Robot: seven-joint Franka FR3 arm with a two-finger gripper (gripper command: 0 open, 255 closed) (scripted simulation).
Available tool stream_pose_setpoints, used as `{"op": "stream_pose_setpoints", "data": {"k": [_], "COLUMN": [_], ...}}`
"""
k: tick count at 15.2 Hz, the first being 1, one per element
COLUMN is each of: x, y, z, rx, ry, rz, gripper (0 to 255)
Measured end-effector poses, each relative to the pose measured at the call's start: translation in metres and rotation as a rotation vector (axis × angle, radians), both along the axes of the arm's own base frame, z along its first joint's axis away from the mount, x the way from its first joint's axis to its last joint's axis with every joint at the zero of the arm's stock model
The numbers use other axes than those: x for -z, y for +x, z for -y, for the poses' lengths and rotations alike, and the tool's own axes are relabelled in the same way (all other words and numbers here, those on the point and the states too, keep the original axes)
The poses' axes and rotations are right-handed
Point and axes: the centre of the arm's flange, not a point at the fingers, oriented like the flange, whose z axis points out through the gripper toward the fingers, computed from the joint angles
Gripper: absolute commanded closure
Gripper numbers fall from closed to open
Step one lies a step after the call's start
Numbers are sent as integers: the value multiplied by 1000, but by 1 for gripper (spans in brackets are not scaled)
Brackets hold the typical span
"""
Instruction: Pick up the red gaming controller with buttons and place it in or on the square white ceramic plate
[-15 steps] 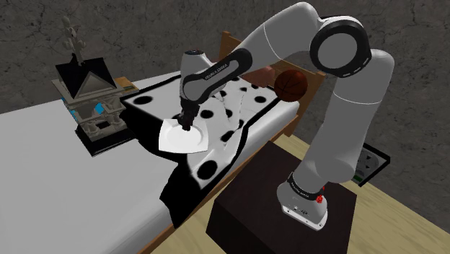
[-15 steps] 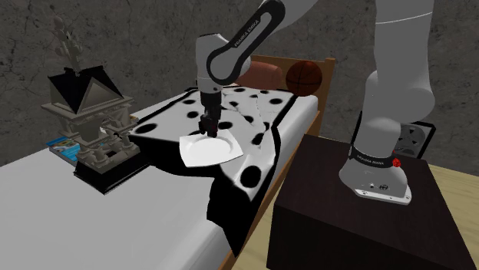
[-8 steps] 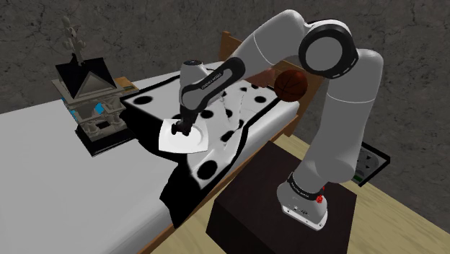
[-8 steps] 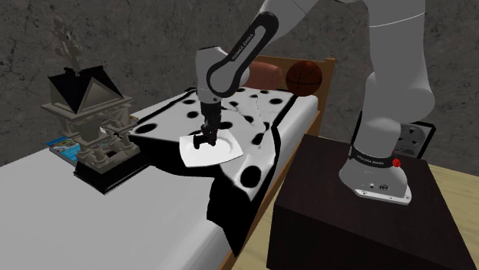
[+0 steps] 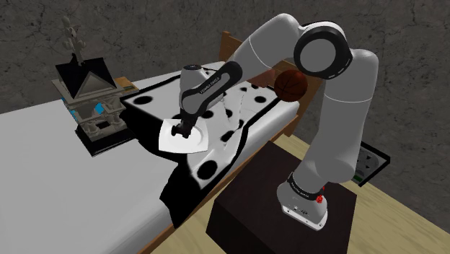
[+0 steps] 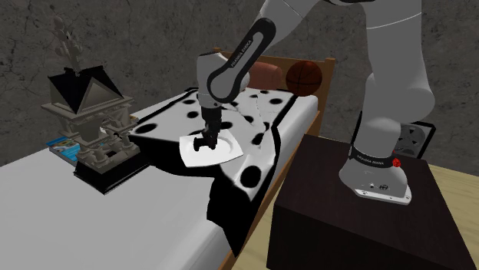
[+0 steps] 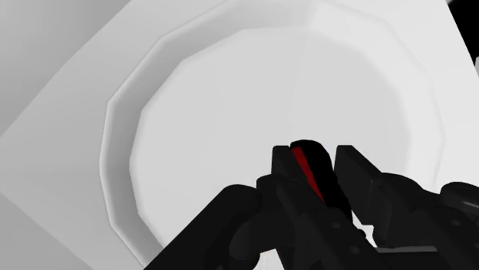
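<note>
**A:** What was on the bed, starting from the shoulder view's left?

**B:** A grey model house with a peaked dark roof stood on a dark slab near the bed's far edge. Next came a rumpled black-and-white spotted blanket that hung over the near edge. The plate lay on it, square, white and smooth, with a round well in the middle.

**A:** And the gripper?

**B:** The gripper hung low over the plate. Its black fingers were clamped on the controller, a thin red strip edged in black, over the well. I couldn't tell whether it touched the plate.

**A:** Further right?

**B:** A brown ball sat by the headboard, and the dark boxy stand stood beside the bed.

**A:** What had changed from a second before?

**B:** The gripper had shifted slightly left over the plate and tilted. The elbow had swung left too.
</note>
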Motion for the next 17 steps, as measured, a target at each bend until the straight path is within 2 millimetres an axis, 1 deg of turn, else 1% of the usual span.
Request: {"op": "stream_pose_setpoints", "data": {"k": [1,2,8,9,12,13,17], "x": [0,0,0,-6,-38,-44,-49], "y": [0,0,0,1,2,2,0], "z": [0,0,0,0,1,1,3], "rx": [0,0,1,1,1,1,1], "ry": [0,0,0,0,0,0,0], "rz": [0,0,0,0,1,1,0], "gripper": [255,0,0,0,0,0,0]}}
